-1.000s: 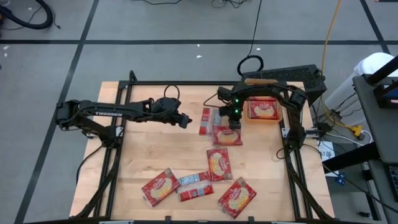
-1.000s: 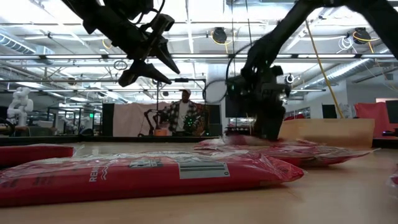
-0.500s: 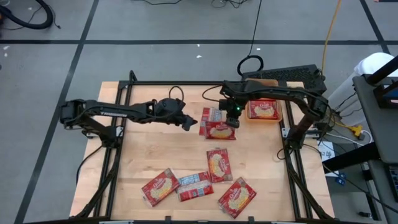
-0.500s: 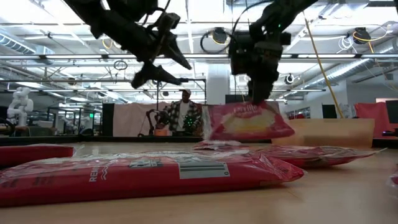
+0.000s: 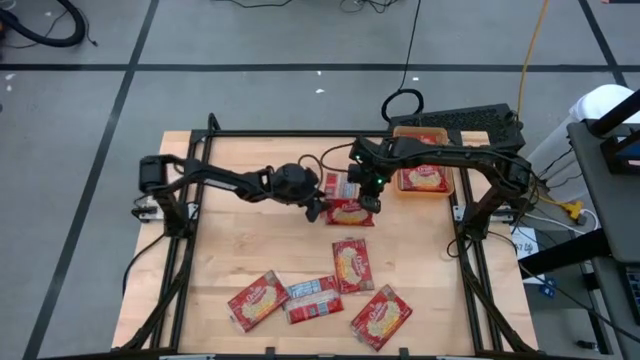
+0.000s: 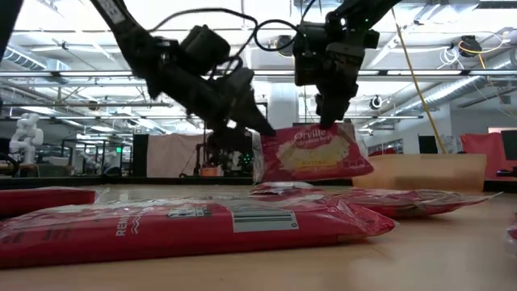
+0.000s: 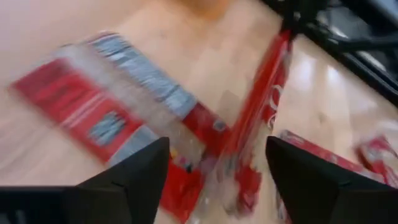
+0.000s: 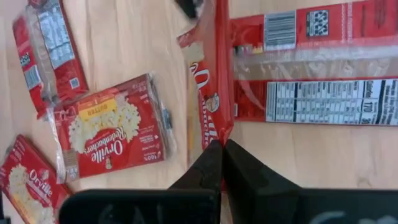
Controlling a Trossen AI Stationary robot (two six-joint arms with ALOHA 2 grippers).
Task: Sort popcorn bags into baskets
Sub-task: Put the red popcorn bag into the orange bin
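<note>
My right gripper [image 6: 329,121] is shut on a red popcorn bag [image 6: 311,153] that hangs above the table's far middle; it also shows in the high view [image 5: 350,212]. My left gripper [image 5: 318,207] is open at this bag's left edge, its fingers [image 7: 134,180] standing either side of the bag's edge [image 7: 249,162]; whether they touch it I cannot tell. A bag with its pale reverse side up [image 5: 338,186] lies flat under them. The orange basket [image 5: 449,178] at the far right holds more than one bag. My right gripper pinches the hanging bag's upper edge [image 8: 214,134] between its two fingers, which point down from above. The bag hangs below the fingers, its picture side facing the near edge, lifted clear of the table and tilted a little.
Several more bags lie flat on the near half: one in the middle [image 5: 352,263], others near the front edge [image 5: 257,300] [image 5: 313,298] [image 5: 381,316]. A large bag [image 6: 186,226] lies close before the low camera. A person stands in the room beyond the table.
My right gripper has lifted the bag off the table; it now hangs clear. My left gripper has gone toward the table's right edge and down, up to the hanging bag's left edge.
</note>
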